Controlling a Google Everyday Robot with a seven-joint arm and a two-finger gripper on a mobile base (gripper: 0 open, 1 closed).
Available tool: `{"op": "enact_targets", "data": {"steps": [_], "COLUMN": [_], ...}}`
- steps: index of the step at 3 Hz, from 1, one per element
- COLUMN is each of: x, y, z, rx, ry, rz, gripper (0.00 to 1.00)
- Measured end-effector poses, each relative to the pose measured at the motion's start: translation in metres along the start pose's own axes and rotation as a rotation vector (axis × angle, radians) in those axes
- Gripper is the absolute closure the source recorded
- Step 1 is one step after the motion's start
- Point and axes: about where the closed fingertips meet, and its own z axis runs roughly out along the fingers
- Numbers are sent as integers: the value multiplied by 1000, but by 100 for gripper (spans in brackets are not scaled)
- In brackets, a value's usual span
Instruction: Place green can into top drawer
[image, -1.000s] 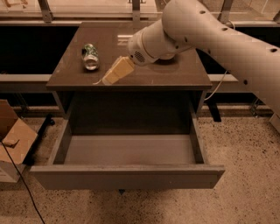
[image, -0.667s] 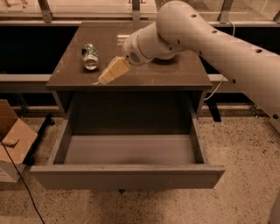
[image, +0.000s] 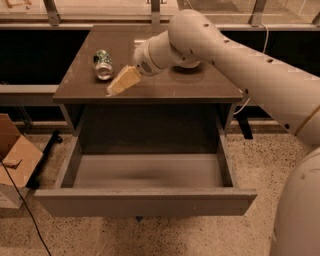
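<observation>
One large white robot arm (image: 240, 65) reaches in from three o'clock over one dark brown cabinet, whose flat tabletop (image: 210, 91) carries the work. Below it, at six o'clock, one wide grey top drawer (image: 145, 202) stands pulled fully out, with nothing on its paler floor.

One tan wedge-shaped claw (image: 121, 82) hangs just above the tabletop near its front edge. Whether it is apart or together I cannot tell from where I stand, but it holds nothing.

One small green-and-white metal can (image: 103, 65) lies on its side on the tabletop, at about ten o'clock from the claw, close by but not touching it, with a silver end turned towards the front.

To my eye the trouble is that the can is lying down. A glancing touch from the claw could set it rolling towards the nine o'clock edge and off onto the floor, missing the drawer altogether. A pinch across its round wall might also slip. Coming down too steeply, the claw could jam against the tabletop.

One brown cardboard box (image: 15, 155) sits on the floor at eight o'clock.
</observation>
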Motion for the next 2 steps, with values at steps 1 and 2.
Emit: {"op": "enact_targets", "data": {"steps": [1, 2], "x": [-2, -7], "y": [-9, -24], "z": [23, 62], "rx": [-16, -50], "ry": [-9, -31], "rz": [5, 25], "gripper": [0, 0]}}
